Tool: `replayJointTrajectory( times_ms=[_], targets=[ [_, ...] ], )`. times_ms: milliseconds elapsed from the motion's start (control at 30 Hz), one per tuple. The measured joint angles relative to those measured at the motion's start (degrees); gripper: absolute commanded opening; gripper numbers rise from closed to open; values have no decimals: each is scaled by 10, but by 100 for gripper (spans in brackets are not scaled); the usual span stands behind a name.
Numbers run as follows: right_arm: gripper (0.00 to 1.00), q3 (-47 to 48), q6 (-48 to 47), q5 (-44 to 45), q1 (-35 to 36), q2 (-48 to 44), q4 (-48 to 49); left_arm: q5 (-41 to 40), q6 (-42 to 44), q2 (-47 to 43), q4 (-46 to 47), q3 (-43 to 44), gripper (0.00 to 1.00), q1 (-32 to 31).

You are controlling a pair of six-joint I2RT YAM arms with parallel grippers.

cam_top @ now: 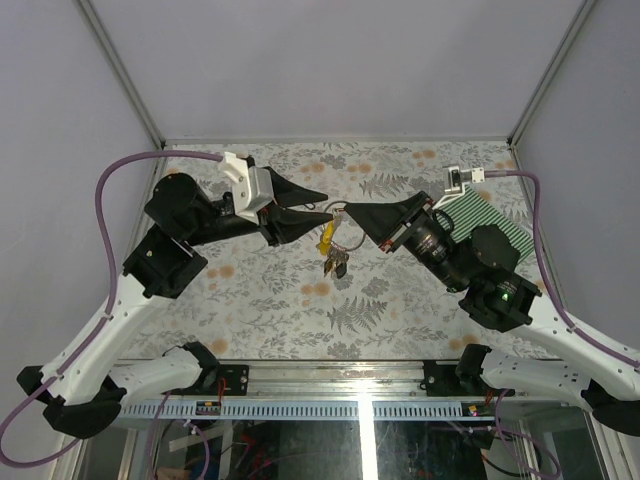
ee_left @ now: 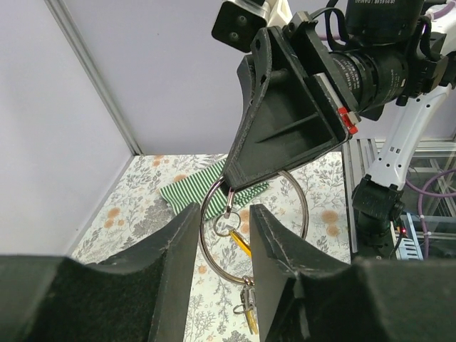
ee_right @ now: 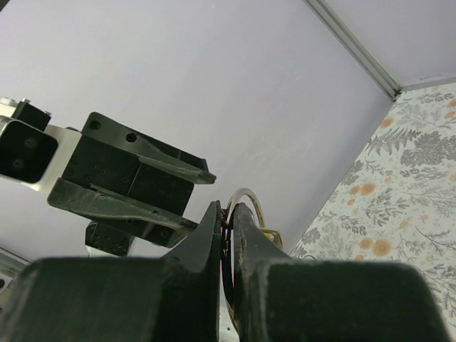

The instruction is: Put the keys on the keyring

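My right gripper (cam_top: 347,209) is shut on the top of the silver keyring (cam_top: 350,238), which hangs above the middle of the table. In the left wrist view the keyring (ee_left: 204,242) dangles from the right gripper (ee_left: 229,179). A small ring with a yellow key (ee_left: 241,244) hangs inside it, and more keys (ee_left: 248,303) hang from its bottom. From above, the yellow key (cam_top: 326,238) and dark keys (cam_top: 336,265) show below the ring. My left gripper (cam_top: 328,205) faces the ring with its jaws apart and nothing between them. Its fingers (ee_left: 182,239) frame the ring's left side.
A green striped cloth (cam_top: 490,215) lies at the right rear of the fern-patterned table (cam_top: 300,300). Grey walls close in the back and sides. The arm bases sit along the near edge.
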Motion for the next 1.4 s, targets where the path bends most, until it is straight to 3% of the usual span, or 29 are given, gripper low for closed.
replayJointTrajectory(
  times_ms=[467,633,733,900,1167,1400],
  targets=[
    [0,0,7,-15,0,3,11,22,0,19,-12,5,20,0],
    [0,0,7,-18,0,5,11,23,0,24,-13,9,11,-1],
    [0,1,8,-18,0,5,13,24,1,24,-16,13,1,-2],
    [1,2,8,-18,0,5,14,24,1,24,-22,16,0,-3],
    [40,3,6,-19,1,5,17,21,2,29,-45,33,0,-4],
    [48,7,-17,-19,1,4,18,8,2,29,-64,38,0,-4]
  ],
)
